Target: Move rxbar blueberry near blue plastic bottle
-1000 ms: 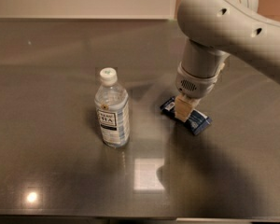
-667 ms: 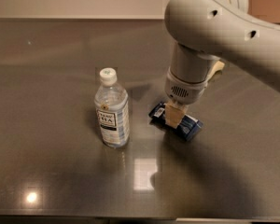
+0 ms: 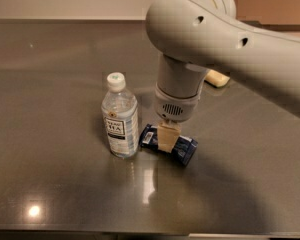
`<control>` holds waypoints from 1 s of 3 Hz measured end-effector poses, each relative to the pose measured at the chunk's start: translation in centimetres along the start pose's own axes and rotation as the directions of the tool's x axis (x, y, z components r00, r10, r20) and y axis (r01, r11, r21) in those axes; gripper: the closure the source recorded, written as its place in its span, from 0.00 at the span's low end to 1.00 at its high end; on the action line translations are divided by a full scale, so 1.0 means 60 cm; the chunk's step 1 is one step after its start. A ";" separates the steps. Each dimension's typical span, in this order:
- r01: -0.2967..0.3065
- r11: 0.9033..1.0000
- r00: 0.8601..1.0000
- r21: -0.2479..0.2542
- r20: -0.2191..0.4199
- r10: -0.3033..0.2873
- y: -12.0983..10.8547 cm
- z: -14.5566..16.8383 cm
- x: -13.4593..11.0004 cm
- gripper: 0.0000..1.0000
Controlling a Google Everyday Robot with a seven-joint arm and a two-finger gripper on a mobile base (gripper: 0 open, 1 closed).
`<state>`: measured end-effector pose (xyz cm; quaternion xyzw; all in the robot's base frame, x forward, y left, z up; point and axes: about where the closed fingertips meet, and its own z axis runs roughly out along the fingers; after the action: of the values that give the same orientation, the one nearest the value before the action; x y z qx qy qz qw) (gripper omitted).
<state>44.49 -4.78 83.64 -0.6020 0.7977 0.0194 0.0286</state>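
Observation:
The rxbar blueberry is a flat dark navy wrapper lying at table level just right of the blue plastic bottle. The bottle is clear with a white cap and a pale label, and it stands upright. My gripper comes straight down from the big grey-white arm and is opening on the middle of the bar, with a tan finger across the wrapper. The bar's left end is a short gap from the bottle's base. The far finger is hidden behind the bar.
A pale yellow sponge-like block lies behind the arm at the right. The dark reflective table stretches to the left and back, and its front edge runs along the bottom of the view.
My gripper has moved left with the bar in it, bringing the bar from well right of the bottle to close beside it. The bottle has not moved.

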 end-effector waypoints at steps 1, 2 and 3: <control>0.054 0.998 0.999 -0.022 -0.005 -0.054 0.017 0.004 -0.012 0.59; 0.054 0.998 0.999 -0.019 -0.004 -0.054 0.017 0.004 -0.013 0.37; 0.055 0.998 0.999 -0.017 -0.002 -0.055 0.017 0.004 -0.013 0.14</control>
<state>43.74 -3.74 83.43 -0.6238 0.7808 0.0243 0.0230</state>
